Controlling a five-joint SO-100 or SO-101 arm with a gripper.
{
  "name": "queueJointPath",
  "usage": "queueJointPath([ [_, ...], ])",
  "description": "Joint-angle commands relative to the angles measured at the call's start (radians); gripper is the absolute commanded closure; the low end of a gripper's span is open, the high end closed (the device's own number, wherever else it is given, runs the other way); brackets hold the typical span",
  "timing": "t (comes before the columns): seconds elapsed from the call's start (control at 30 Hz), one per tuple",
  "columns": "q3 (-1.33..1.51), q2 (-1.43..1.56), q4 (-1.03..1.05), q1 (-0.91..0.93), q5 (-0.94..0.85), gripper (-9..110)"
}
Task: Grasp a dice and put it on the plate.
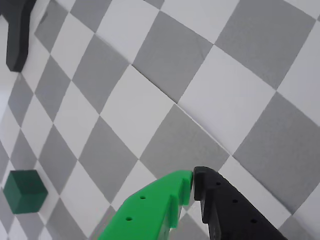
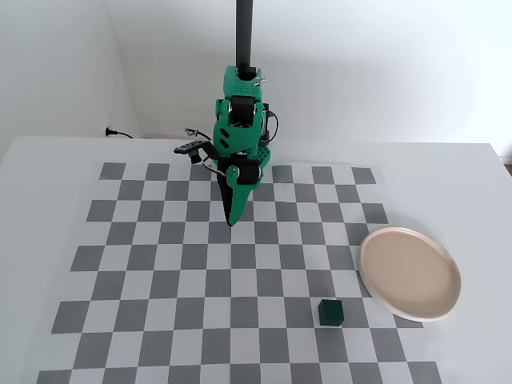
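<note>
I see the checkered mat spread over the white table, grey and white squares filling most of the fixed view. I take the plate as my landmark: it lies at the mat's right edge, partly hanging over onto the bare table, pale pinkish-beige with a lighter rim, and it holds nothing.

The arm stands well to the left of the plate and farther back, its green body pointing downward over the mat.

The gripper enters the wrist view from the bottom edge; one finger is bright green, the other black, and their tips meet with nothing between them, so I read it as closed and empty. In the fixed view the gripper points down at the mat, well apart from the plate.

The dice, a small dark green cube, sits on the mat just left of the plate's near edge, close to it but not touching. In the wrist view the dice shows at lower left, far from the fingertips.
</note>
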Motion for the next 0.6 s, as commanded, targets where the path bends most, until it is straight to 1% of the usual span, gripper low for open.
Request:
queueJointPath([
  [0.0, -0.008, 0.008, -0.011, 0.014, -0.186, 106],
  [0.17, 0.032, 0.009, -0.097, 0.003, -0.356, 106],
  [0.4, 0.032, 0.009, -0.227, -0.038, -0.476, 106],
  [0.57, 0.032, 0.009, -0.255, -0.028, -0.719, 106],
])
